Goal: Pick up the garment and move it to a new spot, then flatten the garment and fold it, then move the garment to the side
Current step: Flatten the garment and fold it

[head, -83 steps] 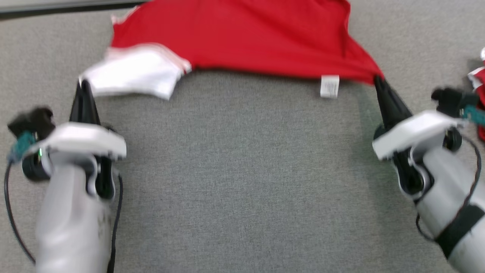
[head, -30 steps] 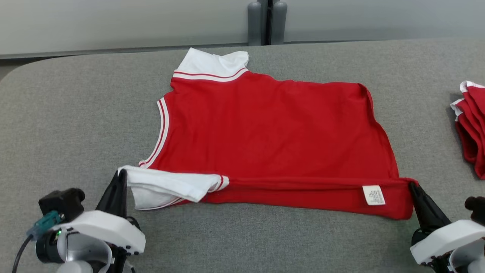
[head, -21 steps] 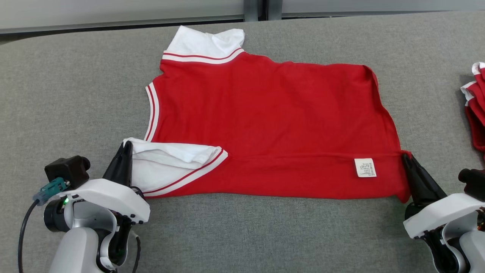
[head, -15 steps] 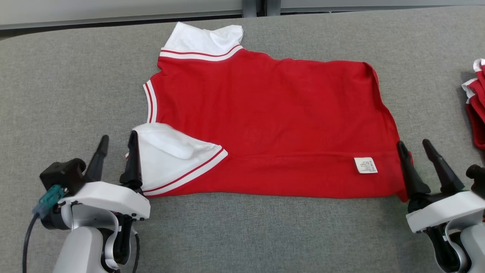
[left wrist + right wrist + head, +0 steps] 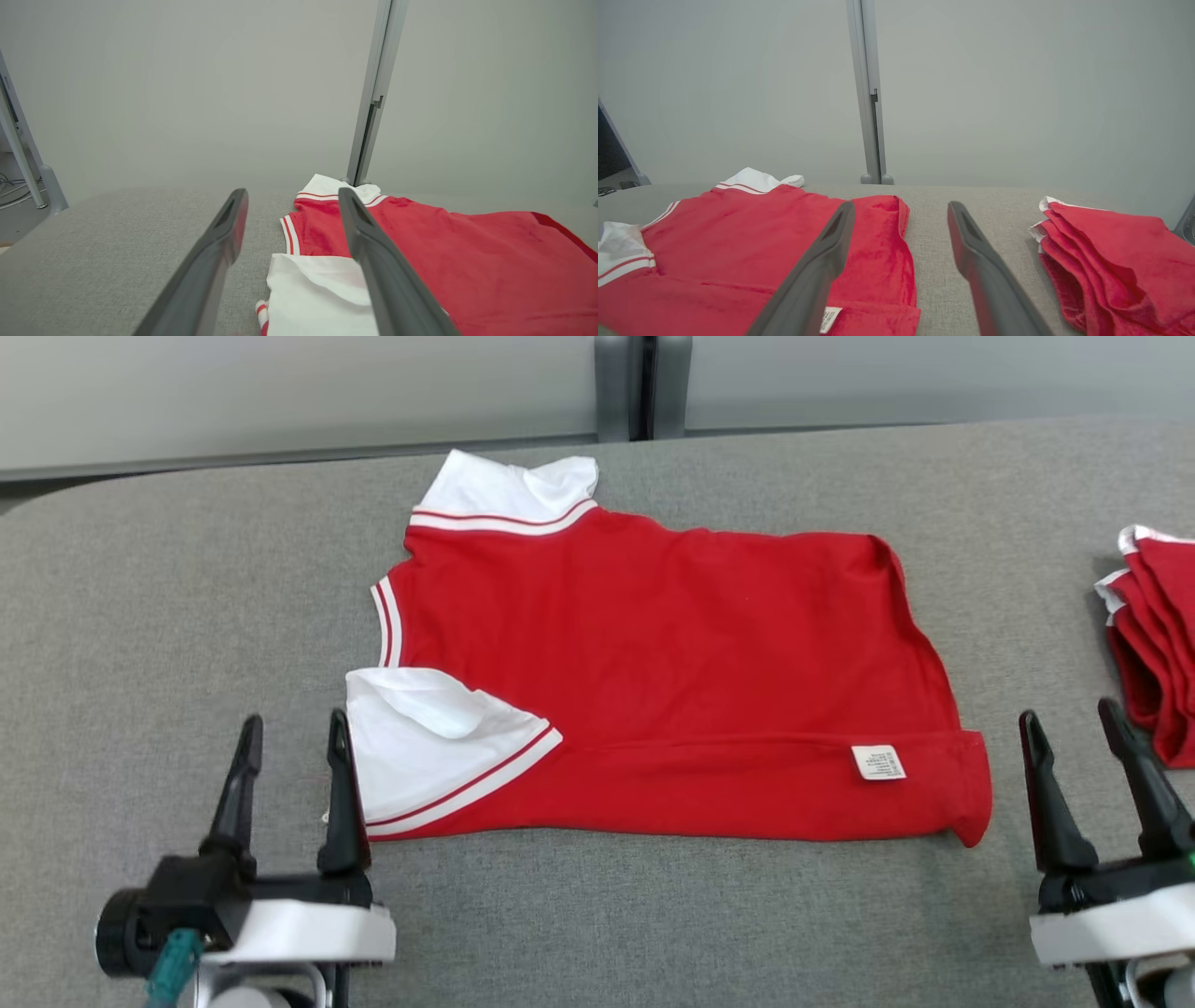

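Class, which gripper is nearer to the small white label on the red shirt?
Right. The right gripper is open just right of the label; the left gripper is across the shirt, beside the white sleeve.

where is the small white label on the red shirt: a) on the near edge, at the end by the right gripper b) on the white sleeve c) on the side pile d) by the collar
A: the label sits on the near red strip of the garment, close to the corner beside the right gripper.
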### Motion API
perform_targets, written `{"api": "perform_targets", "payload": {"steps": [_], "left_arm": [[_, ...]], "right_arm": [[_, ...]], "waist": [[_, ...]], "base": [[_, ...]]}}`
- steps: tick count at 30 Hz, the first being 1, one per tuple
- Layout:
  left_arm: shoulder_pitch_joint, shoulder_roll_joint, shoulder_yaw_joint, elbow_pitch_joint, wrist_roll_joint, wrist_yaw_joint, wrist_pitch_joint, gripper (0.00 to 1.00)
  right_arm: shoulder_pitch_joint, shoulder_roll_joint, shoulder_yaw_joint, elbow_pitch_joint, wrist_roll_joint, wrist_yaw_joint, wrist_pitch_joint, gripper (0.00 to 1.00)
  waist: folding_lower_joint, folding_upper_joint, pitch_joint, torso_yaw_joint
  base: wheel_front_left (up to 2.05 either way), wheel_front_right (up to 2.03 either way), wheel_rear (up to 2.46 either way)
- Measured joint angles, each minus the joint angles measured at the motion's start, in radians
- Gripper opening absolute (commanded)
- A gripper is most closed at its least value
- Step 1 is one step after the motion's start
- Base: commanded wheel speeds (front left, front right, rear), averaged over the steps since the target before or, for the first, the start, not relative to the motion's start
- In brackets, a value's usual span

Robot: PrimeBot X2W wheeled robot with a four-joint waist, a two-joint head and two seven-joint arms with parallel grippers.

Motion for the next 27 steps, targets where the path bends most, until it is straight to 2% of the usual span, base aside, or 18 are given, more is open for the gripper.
{"api": "perform_targets", "payload": {"steps": [11,27], "left_arm": [[0.148,0.016,-0.027,-0.007,0.008,0.012,0.045,1.0],[0.139,0.029,-0.041,0.003,-0.003,0.015,0.075,1.0]], "right_arm": [[0.148,0.073,-0.047,-0.09,-0.033,0.0,0.063,1.0],[0.156,0.072,-0.049,-0.095,-0.03,0.0,0.091,1.0]], "waist": [[0.0,0.0,-0.083,-0.02],[0.0,0.0,-0.076,-0.012]], "base": [[0.0,0.0,0.0],[0.0,0.0,0.0]]}}
